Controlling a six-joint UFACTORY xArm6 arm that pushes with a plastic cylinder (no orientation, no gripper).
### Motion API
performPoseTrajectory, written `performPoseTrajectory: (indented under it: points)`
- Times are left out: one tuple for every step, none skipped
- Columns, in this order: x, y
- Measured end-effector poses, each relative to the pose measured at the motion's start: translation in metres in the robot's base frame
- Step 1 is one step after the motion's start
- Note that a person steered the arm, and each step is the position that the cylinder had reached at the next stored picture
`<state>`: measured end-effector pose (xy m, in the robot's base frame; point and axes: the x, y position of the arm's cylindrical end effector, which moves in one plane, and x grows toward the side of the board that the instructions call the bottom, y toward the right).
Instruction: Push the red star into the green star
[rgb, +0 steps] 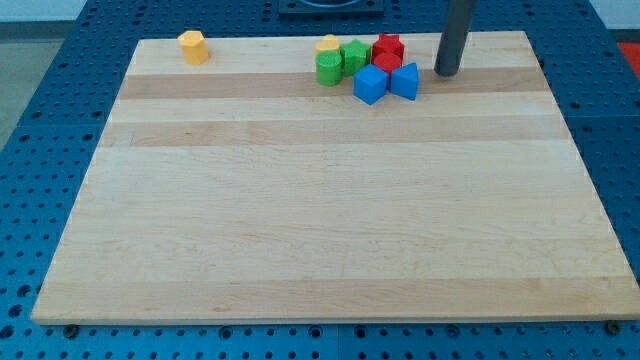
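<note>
The red star (390, 45) sits near the view's top edge of the wooden board (320, 200), right of centre. The green star (354, 55) lies just to its left, touching or nearly touching it. A second red block (388, 63) sits directly below the red star. My tip (446, 73) rests on the board to the right of this cluster, a short gap from the red star and the blue blocks.
A green round block (329, 69) and a yellow block (328, 44) sit left of the green star. A blue cube (370, 84) and a second blue block (405, 80) lie below the red blocks. A yellow hexagonal block (194, 46) stands alone at the top left.
</note>
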<state>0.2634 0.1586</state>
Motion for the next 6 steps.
performPoseTrajectory:
  points:
    - [-0.019, -0.025]
    - [-0.023, -0.058]
    - [-0.023, -0.089]
    - [-0.023, -0.093]
    - [-0.023, -0.068]
    - [-0.023, -0.033]
